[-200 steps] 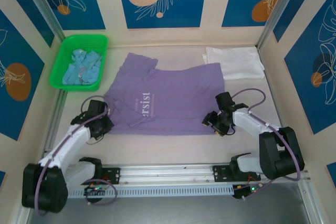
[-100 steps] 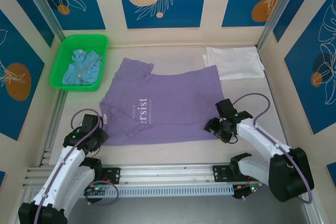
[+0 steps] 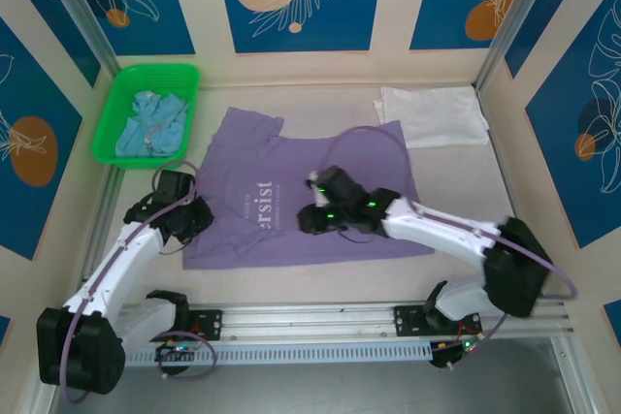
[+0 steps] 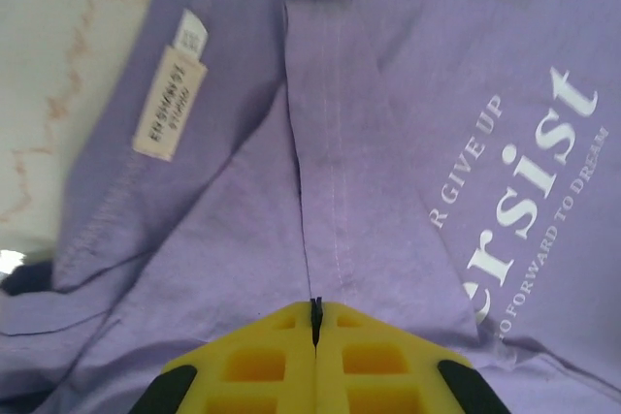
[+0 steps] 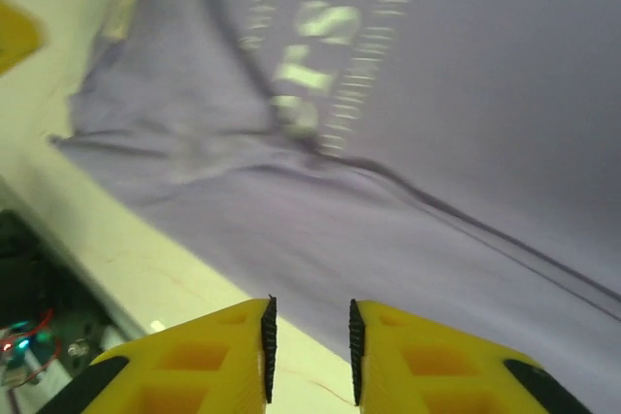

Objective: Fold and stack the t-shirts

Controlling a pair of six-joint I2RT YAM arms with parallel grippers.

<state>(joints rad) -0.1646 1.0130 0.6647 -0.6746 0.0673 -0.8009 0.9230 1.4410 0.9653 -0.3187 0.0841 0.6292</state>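
1. Your left pincer (image 4: 314, 309) is shut, its yellow pads pressed flat together low over the lavender t-shirt (image 4: 408, 94). A crease runs right up to the seam between the pads. You cannot tell whether any cloth is nipped there.
2. Your right pincer (image 5: 309, 322) stands only narrowly apart, with nothing between its pads. It hangs above the shirt's near hem, where the cloth meets the bare desk (image 5: 107, 220). That wrist view is blurred.
3. The lavender shirt lies spread across the middle of the desk. Its left side is rumpled, with a sew-in label (image 4: 171, 111) turned up. A fold cuts off the start of the white lettering (image 4: 524, 201).
4. From above, your right arm hides part of the shirt's middle.
5. The white t-shirt (image 3: 434, 115) lies folded at the far right. You cannot tell whether it touches the lavender one.
6. The light blue t-shirt (image 3: 150, 123) sits crumpled in the green basket (image 3: 155, 70) at the far left.
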